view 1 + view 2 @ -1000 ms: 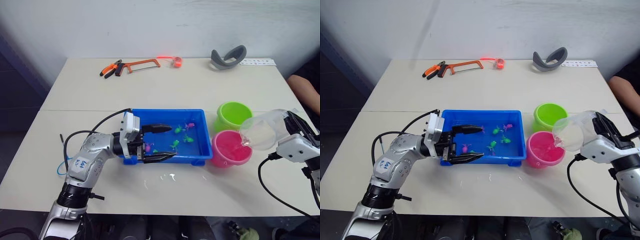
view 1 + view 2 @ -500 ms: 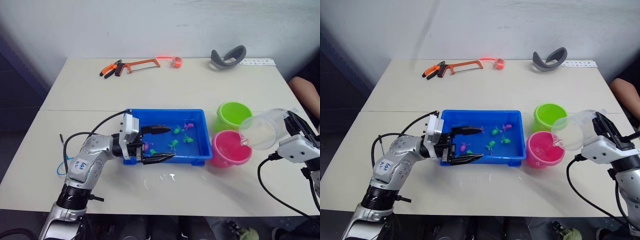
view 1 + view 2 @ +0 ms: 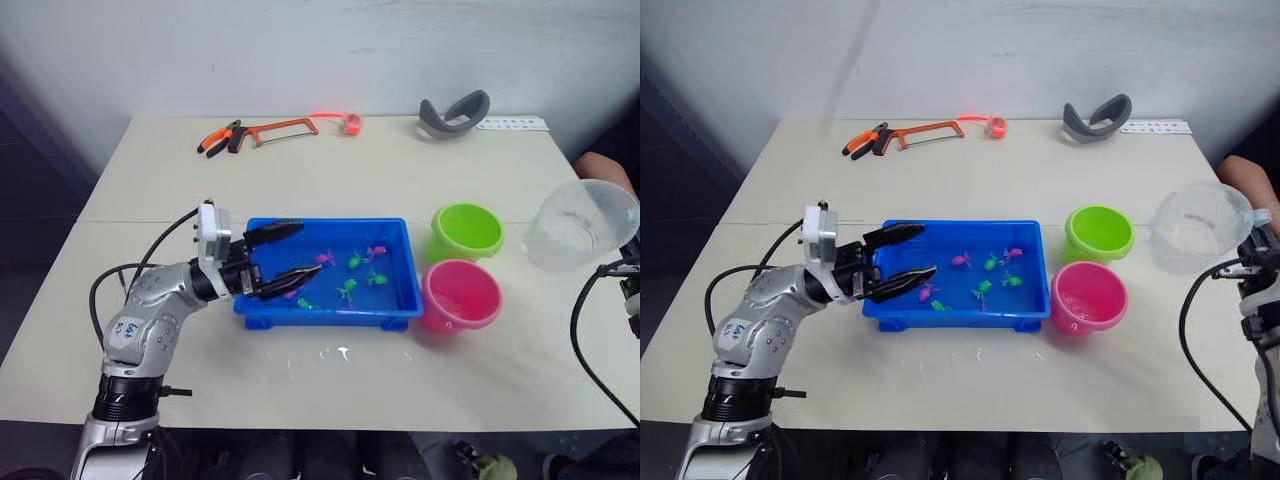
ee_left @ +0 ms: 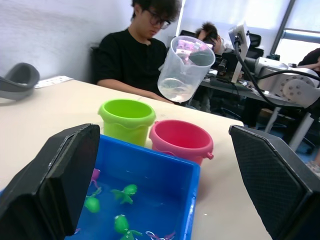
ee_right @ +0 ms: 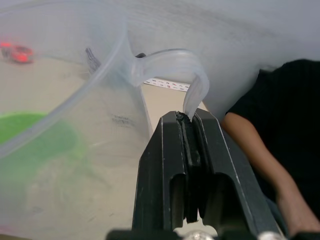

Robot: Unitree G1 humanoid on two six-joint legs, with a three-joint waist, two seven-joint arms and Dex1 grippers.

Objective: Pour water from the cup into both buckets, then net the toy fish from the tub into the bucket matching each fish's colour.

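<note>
Left tool [image 3: 277,258] hangs spread over the tub's [image 3: 330,312] near end; fish [image 3: 347,288] lie ahead of it. Green bucket [image 3: 467,230] and pink bucket [image 3: 461,295] stand between the tub and the raised cup [image 3: 578,225]. Desk with tools beyond.

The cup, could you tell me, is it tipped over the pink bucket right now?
No, the cup is held roughly upright, off to the side of the pink bucket.

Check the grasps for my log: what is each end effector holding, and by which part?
The right end effector pinches the clear cup by its handle. The left end effector is open over the tub, holding nothing.
</note>
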